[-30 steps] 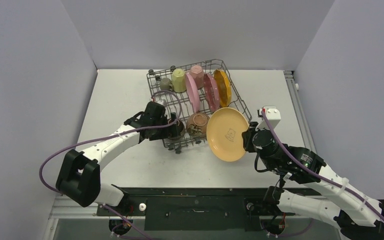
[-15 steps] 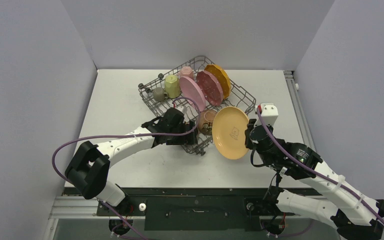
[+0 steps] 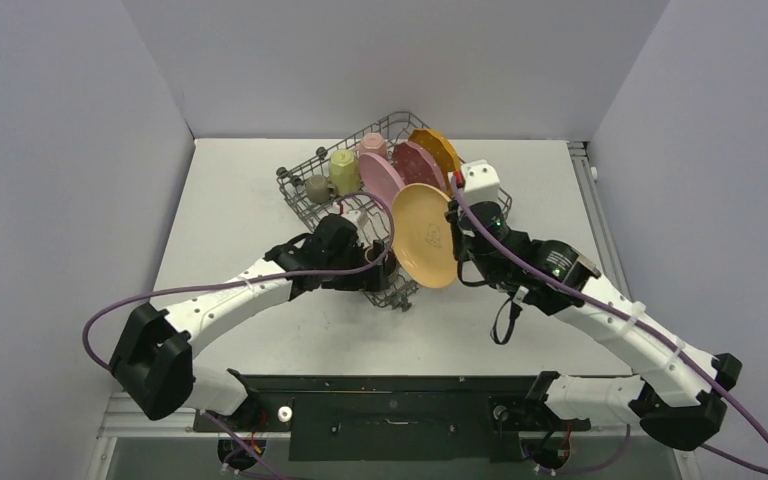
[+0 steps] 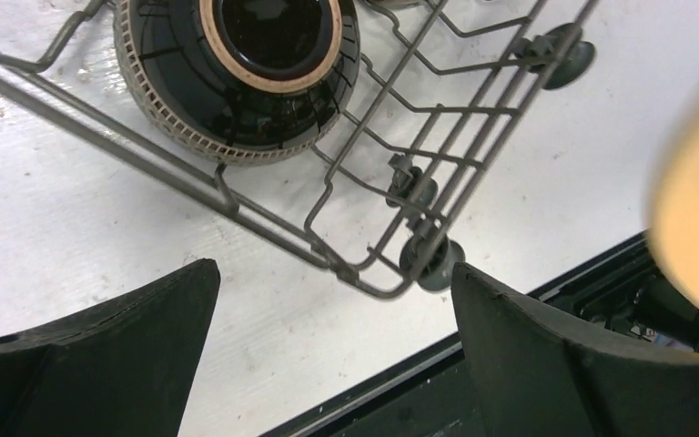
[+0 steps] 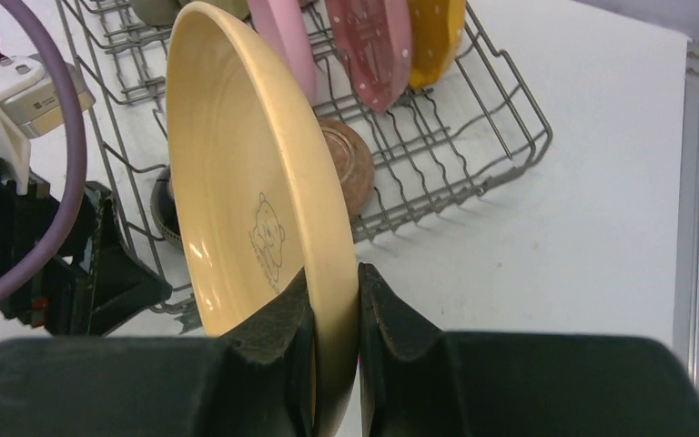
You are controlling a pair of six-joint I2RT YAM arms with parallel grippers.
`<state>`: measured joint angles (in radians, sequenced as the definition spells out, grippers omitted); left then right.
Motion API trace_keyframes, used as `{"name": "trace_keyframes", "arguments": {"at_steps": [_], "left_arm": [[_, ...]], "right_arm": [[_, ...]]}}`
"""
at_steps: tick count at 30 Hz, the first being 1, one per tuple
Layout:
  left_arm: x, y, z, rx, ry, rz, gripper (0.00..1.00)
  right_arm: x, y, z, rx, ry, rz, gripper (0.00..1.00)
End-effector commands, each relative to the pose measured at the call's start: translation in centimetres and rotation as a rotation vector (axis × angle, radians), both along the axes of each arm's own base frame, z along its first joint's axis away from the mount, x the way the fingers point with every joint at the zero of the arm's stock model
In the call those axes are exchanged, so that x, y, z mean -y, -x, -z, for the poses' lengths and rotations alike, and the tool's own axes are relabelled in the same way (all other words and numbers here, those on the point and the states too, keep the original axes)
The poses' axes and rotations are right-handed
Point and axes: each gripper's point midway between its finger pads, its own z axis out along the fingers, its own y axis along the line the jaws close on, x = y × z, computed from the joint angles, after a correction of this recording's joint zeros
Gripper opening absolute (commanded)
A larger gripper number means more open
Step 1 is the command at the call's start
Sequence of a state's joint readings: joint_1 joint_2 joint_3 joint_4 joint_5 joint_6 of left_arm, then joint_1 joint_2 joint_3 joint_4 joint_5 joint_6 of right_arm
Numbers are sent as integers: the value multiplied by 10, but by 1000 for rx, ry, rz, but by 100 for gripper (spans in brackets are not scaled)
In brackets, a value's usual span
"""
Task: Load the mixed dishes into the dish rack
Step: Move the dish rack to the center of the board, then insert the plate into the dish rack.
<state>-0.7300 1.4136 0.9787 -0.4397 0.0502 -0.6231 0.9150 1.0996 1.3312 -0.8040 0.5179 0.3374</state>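
Overhead view of two robot arms working at a wire dish rack (image 3: 493,203) on a white desk (image 3: 230,200).

A second ago the rack sat slightly skewed to the desk. It now lies more skewed, with its near corner swung toward the right arm, as it already did half a second ago.

The bigger change is the yellow plate (image 3: 423,235). It hung off the rack's right side a second ago. Now it stands on edge over the rack's near half, just in front of the pink plate (image 3: 380,178) and roughly parallel to it.

The right claw (image 5: 335,300) is clamped on the yellow plate's rim, one finger on each face. The plate is not yet let go, and whether it touches the tines cannot be told.

The left claw (image 4: 332,346) has spread wider over the last second. It is fully open and holds nothing. It sits low beside the rack's near corner, next to a dark bowl (image 4: 237,82) that lies inside the rack.

Behind the pink plate stand a dotted plate (image 3: 418,165) and an orange plate (image 3: 438,150). A yellow mug (image 3: 343,170), a pink mug (image 3: 372,145) and a grey cup (image 3: 317,187) fill the far left corner.

This looks like the last dish going in. With the rack turned, its plate slots seem to line up with the right arm's reach. What probably remains is to lower the plate between the tines and release it.
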Motion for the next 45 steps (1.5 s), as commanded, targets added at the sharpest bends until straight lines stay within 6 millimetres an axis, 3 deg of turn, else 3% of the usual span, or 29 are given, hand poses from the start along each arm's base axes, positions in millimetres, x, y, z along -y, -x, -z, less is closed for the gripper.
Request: {"name": "trace_keyframes", "arguments": {"at_steps": [1,4,5,6,9,14,25,35,45], "left_arm": [[-17,5,-42,89,12,34,96],[-36,14,-56,120,-1,30,96],[-42,18,-65,143,12,26,96],[-51,21,-66,139,1,21,96],[-69,36,-79,178,20,18,96],[-80,62,-92,251,102,60,96],[-84,91,-109,353,245,112,96],[-83,99,-120,437,325,150,96],[-83,97,-118,428,322,141,96]], "right_arm": [[-37,-27,-39,108,4,-105,0],[-64,-49,-35,111,64,-139,0],[-68,-55,-42,129,77,-143,0],[-78,-64,-34,123,103,-140,0],[-93,-83,-35,162,164,-128,0],[-124,-115,-17,220,261,-123,0],[-169,-170,33,229,406,-111,0],[-184,-183,67,196,418,-121,0],[-194,-186,92,150,395,-134,0]]}}
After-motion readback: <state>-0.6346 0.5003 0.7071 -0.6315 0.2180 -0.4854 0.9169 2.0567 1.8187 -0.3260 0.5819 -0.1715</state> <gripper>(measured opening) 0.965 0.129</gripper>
